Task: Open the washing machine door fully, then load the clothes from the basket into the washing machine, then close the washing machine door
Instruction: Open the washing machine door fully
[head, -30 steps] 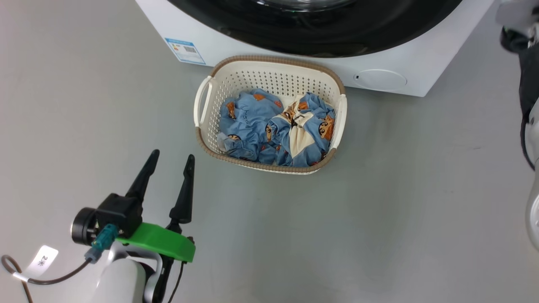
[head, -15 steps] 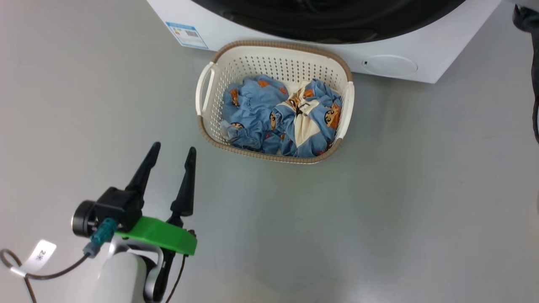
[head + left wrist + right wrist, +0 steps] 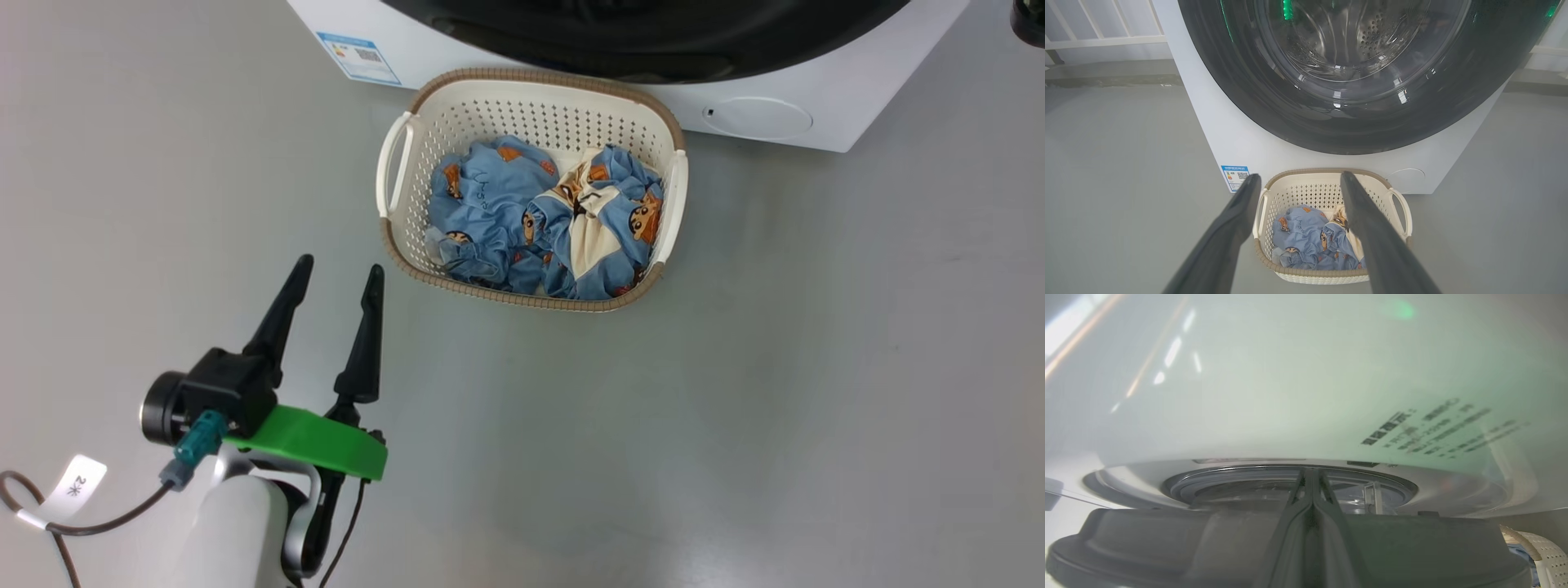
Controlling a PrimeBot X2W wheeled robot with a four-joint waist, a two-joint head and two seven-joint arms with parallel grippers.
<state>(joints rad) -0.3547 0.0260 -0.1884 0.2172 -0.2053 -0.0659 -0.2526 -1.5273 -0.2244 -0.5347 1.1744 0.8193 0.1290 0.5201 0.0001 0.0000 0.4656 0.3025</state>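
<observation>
Left claw (image 3: 340, 265) spread wide, empty | right claw (image 3: 1310, 473) pressed closed | clothes (image 3: 490, 204) in basket (image 3: 522, 114)

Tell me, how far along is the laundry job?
Nothing finished. In hand: the shut right tool sits at the black rim of the washing machine door, at most ajar. To do: all the clothes lie in the basket, the open left tool hovering beside it; loading and closing remain.
</observation>
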